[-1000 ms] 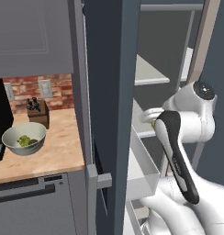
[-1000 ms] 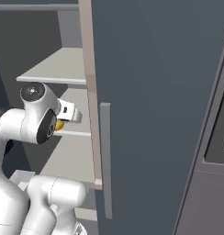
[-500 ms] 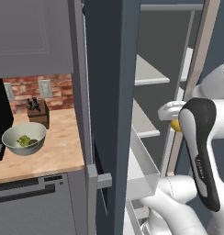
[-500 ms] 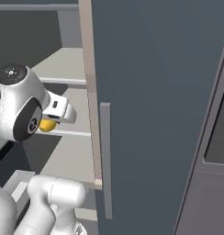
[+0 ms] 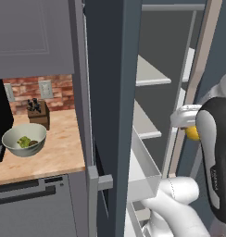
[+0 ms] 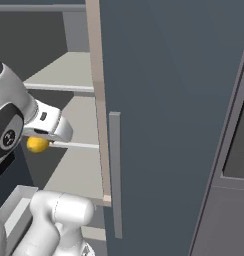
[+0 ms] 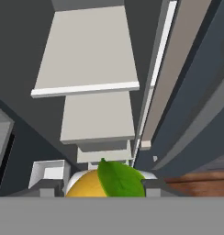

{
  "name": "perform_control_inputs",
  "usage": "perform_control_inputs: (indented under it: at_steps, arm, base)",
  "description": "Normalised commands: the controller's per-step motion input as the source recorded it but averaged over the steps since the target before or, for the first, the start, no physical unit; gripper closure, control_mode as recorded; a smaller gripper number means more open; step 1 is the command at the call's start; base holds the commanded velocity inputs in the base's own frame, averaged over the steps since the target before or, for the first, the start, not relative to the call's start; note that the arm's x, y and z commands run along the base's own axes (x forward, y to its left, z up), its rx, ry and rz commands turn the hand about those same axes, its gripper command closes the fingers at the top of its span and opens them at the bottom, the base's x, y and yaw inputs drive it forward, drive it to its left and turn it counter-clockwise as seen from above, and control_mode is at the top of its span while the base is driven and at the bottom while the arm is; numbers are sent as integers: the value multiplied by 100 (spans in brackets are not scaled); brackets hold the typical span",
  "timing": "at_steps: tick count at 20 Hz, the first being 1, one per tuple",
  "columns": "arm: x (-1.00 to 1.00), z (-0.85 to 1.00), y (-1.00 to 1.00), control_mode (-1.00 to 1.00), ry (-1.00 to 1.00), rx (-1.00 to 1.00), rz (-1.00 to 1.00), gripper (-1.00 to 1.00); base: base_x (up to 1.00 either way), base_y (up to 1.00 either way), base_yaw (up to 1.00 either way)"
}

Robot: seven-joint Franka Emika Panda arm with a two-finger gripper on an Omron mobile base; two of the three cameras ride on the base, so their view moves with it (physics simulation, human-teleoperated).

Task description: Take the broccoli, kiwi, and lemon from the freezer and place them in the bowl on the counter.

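Note:
My gripper (image 5: 191, 126) is shut on the lemon (image 5: 193, 134), a bright yellow oval, and holds it in front of the open freezer (image 5: 150, 75), level with its middle shelf. From the right base view the lemon (image 6: 37, 144) hangs just under the hand of the gripper (image 6: 42, 140). The hand view has the lemon (image 7: 84, 188) with a green leaf between the finger tips of the gripper (image 7: 100, 186). The bowl (image 5: 18, 151) stands on the counter (image 5: 60, 153) at the left. In it lie the green broccoli (image 5: 24, 141) and the dark kiwi (image 5: 34, 143).
The freezer's dark grey door (image 5: 111, 92) stands open between the arm and the counter, its bar handle (image 5: 93, 194) low down. A white drawer bin (image 5: 145, 171) sticks out below the shelves. A knife block (image 5: 39, 112) stands behind the bowl against the brick wall.
The arm has drawn back from the freezer shelves towards the robot with the lemon in its grip: rightwards in the left base view, leftwards in the right base view.

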Motion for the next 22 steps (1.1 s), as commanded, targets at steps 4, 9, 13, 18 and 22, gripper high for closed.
perform_control_inputs:
  at_steps: [4, 9, 13, 18, 22]
  arm:
    - [-13, 18, 0, -100, 0, -1, 0, 100]
    - [-8, 20, 0, -100, -3, 0, 1, 100]
    - [-46, 8, 0, -100, -13, 0, 5, 100]
    - [-42, 0, -2, 100, -6, 0, 1, 100]
    - [0, 0, 0, 100, 0, 0, 0, 100]
  base:
    - [0, 0, 0]
    - [0, 0, 0]
    - [0, 0, 0]
    - [-37, -6, 0]
    - [-100, -38, 0]
